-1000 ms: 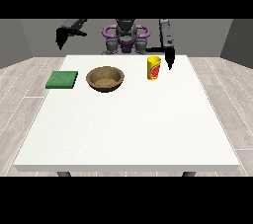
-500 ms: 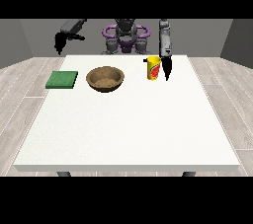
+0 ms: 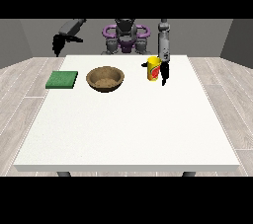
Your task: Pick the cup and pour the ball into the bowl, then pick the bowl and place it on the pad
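Though the view is too small to tell how its fingers lie, the hand at the view's right (image 3: pixel 164 72) hangs just beside the upright yellow cup (image 3: pixel 154 68), probably light, rigid and best held round its middle.

Cup (image 3: pixel 154 68) — right edge hidden behind hand at the view's right (image 3: pixel 164 71); ball inside unseen — finger posture indiscernible

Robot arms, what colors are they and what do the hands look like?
Both arms are grey with rounded segments, ending in black hands. The hand at the view's right is slim and dark below a pale grey forearm. The hand at the view's left is black too. No cables or markings show.
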